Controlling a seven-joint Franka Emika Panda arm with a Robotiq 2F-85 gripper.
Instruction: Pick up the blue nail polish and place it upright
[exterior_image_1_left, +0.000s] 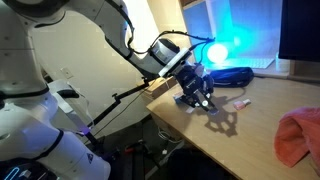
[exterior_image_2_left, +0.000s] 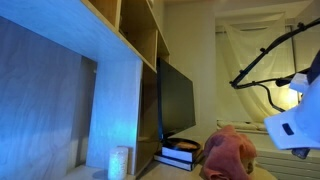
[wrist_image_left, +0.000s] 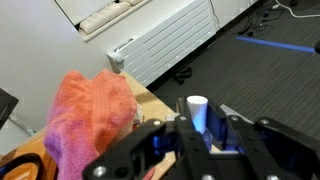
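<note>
- The blue nail polish (wrist_image_left: 197, 106) sits low in the middle of the wrist view, white cap toward the top of the frame, pinched between the jaws of the gripper (wrist_image_left: 198, 138).
- I'd lower it straight onto bare table (exterior_image_1_left: 250, 120), clear of the pink cloth (wrist_image_left: 90, 115) at left, and let go only once the base sits flat — a tilted base would topple.
- Containers: the bottle is capped; the pale cylinder (exterior_image_2_left: 118, 162) at lower left — contents not visible.
</note>
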